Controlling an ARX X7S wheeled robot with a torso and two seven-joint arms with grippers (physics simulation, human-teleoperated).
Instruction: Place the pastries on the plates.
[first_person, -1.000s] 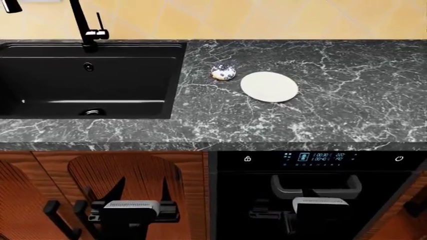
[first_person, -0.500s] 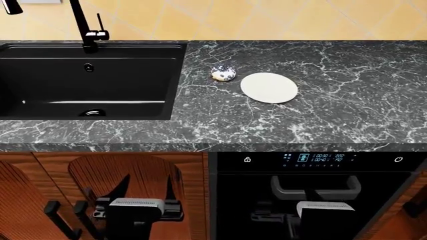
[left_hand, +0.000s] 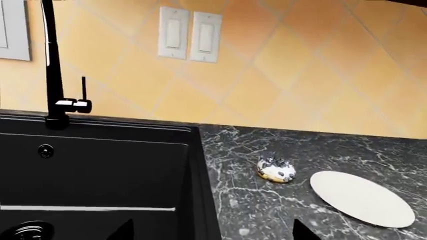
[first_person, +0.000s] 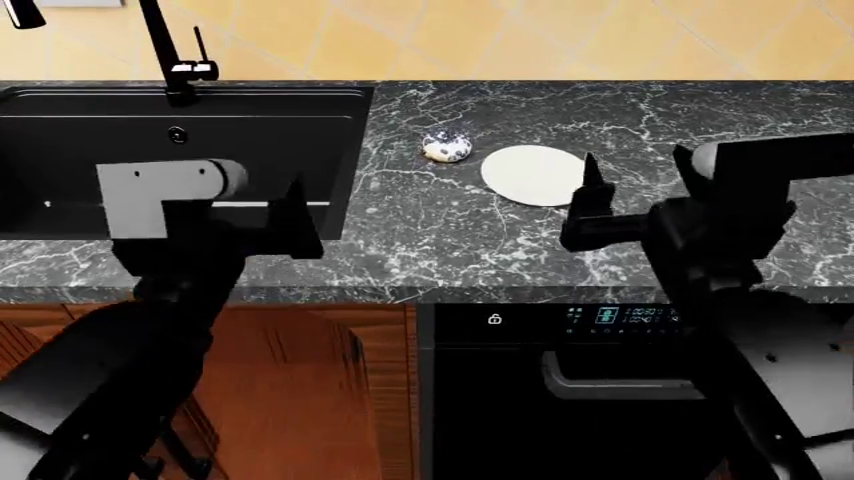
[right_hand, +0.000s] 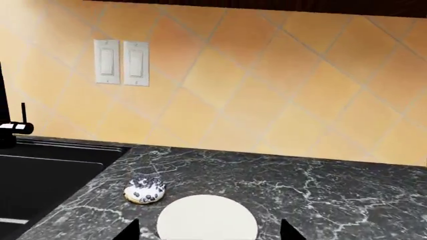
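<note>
The white-iced pastry with dark specks (first_person: 447, 146) lies on the dark marble counter just left of the plain cream-white plate (first_person: 531, 172); they are close but apart. Both also show in the left wrist view, the pastry (left_hand: 276, 169) and the plate (left_hand: 360, 198), and in the right wrist view, the pastry (right_hand: 144, 191) and the plate (right_hand: 207, 216). My left gripper (first_person: 234, 208) is open and empty near the counter's front edge, by the sink's right side (left_hand: 212, 232). My right gripper (first_person: 654, 200) is open and empty, in front of the plate (right_hand: 209, 232). The golden-brown bun and the blue-rimmed plate are out of view.
A black sink (first_person: 174, 150) with a black tap (first_person: 167, 50) fills the counter's left part. The marble counter (first_person: 707, 120) runs on to the right. An oven with a lit panel (first_person: 627, 318) sits below it. Wall switches (right_hand: 121, 62) are on the tiled backsplash.
Both arms have risen from low in front of the cabinets up to counter height. The pastry and plate have not moved.
</note>
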